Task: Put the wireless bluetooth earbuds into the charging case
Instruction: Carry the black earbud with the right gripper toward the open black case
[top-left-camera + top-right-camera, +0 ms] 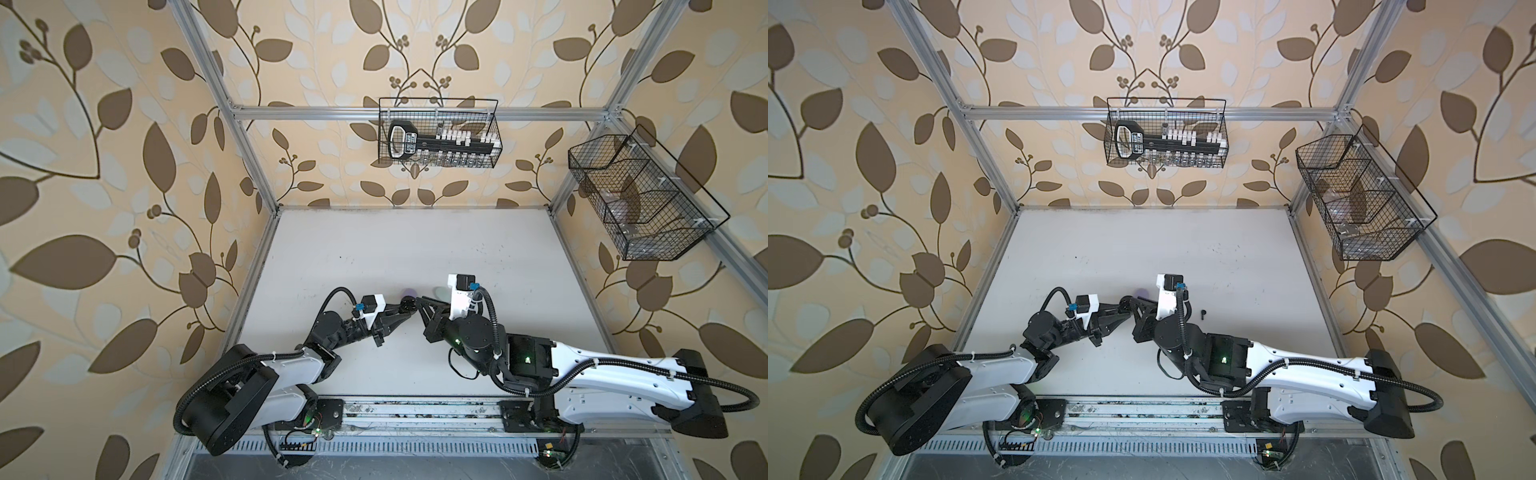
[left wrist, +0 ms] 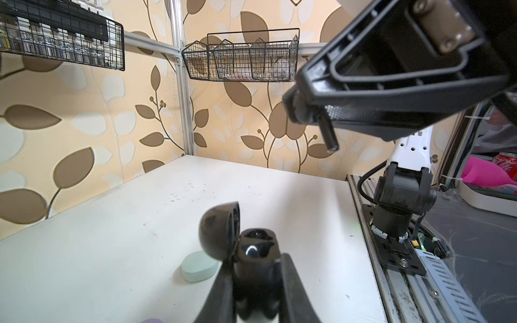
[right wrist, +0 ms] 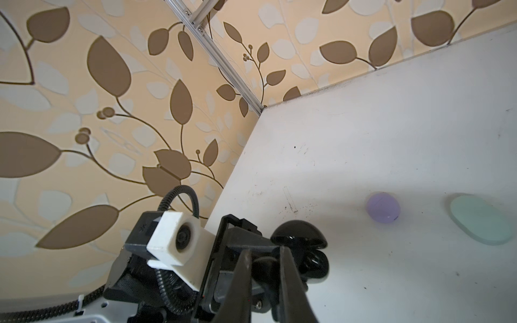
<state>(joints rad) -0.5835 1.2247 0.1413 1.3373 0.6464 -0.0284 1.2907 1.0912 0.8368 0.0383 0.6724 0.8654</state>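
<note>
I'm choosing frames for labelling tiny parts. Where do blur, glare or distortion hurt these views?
Left wrist view: the black case, near the lens, is soft, with a glint inside; the black earbud is sharper. Right wrist view: the right gripper is blurred; the lavender case and mint case have soft edges. Both top views: wide-angle bending splays the frame rails.

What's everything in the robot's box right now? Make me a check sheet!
Surface: white table, lightly scuffed.
Job's things: open black case; held earbud, black; loose earbud, black, on the table; lavender case and mint case, both shut.
Clutter: nothing seen.
Pincers: left pincer shut on black case; right pincer shut on held earbud.
Cables: ribbed black hose, looped clear of the cases.
Surroundings: leaf wallpaper; back basket and side basket on the frame.
</note>
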